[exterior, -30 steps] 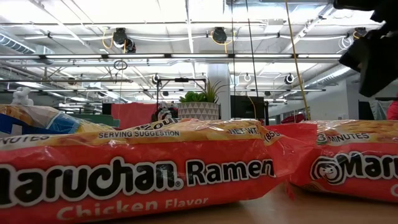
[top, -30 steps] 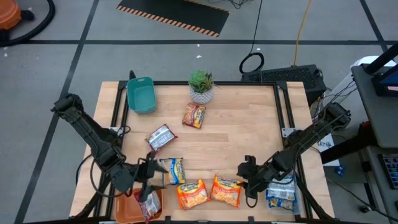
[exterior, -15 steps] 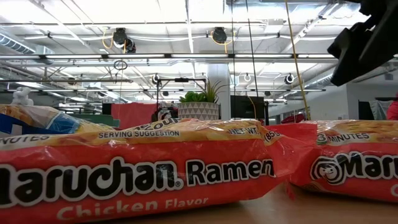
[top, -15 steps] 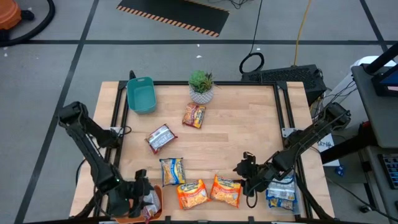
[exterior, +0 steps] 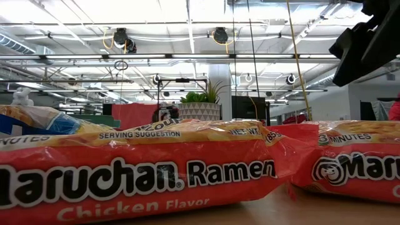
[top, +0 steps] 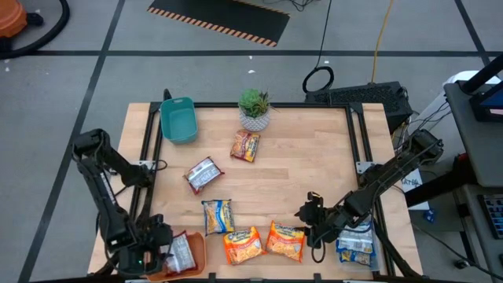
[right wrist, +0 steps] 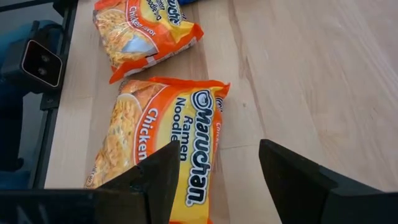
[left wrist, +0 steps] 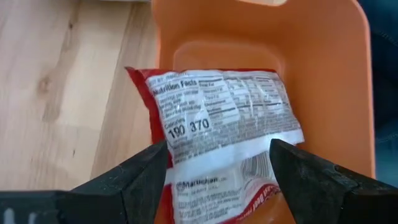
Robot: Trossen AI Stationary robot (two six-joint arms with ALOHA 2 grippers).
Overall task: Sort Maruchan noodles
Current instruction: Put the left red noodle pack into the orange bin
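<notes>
Facing an orange noodle packet (right wrist: 163, 146), right gripper (right wrist: 214, 171) hangs nearest, fingers spread and empty.
Packet lies mostly under the left finger, with mostly bare table between them; left gripper (left wrist: 217, 163), spread, hangs over a red packet (left wrist: 217, 127) in the orange bin (left wrist: 323, 81).

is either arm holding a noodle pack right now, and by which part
Neither. The left gripper hovers open over the red packet lying in the orange bin; the right gripper is open above an orange packet.
</notes>
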